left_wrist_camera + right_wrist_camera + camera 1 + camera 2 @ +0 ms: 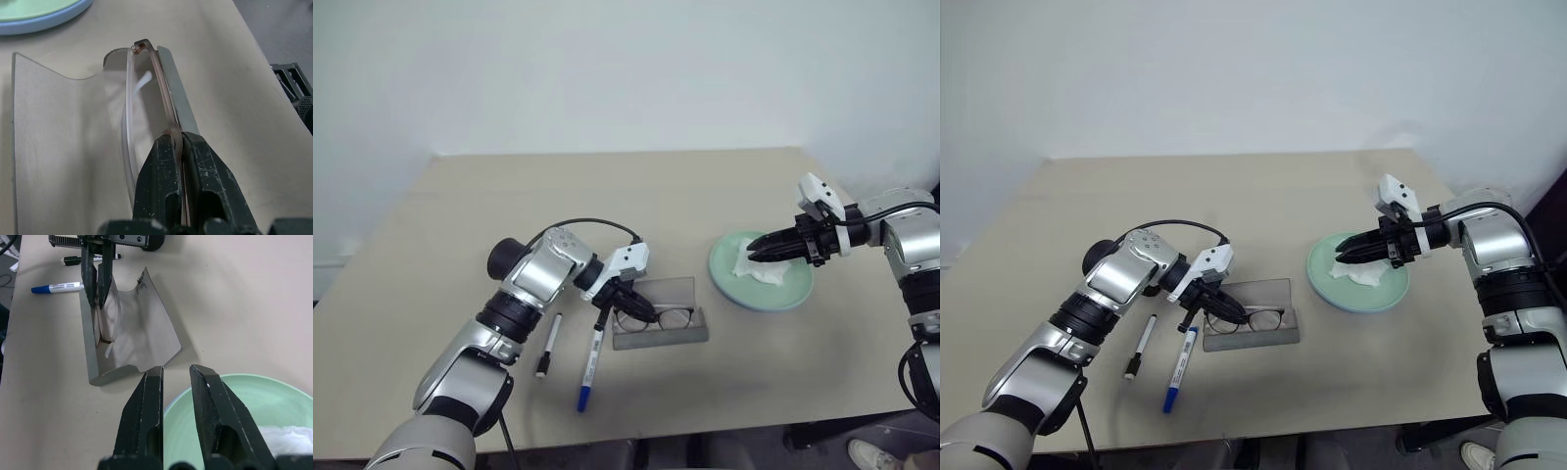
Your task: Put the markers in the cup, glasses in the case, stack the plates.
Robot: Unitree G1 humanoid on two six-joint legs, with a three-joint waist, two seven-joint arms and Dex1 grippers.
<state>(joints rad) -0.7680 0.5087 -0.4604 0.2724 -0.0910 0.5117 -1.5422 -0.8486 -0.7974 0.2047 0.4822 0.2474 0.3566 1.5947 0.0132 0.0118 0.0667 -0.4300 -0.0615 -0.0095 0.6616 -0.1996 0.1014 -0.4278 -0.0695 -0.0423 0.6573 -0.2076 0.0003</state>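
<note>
The glasses [146, 93] are pinched by the left gripper [628, 302] over the open case [661, 328]. They should be let go next. The right gripper [176, 377] is held slightly spread.

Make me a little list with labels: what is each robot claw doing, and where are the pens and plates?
left claw: shut on the glasses, at the open case
right claw: fingers a little apart, holding nothing, over the green plate
tissue: lying on the green plate
plates: green plate stacked on the blue plate
markers: both on the table, beside the case
</note>
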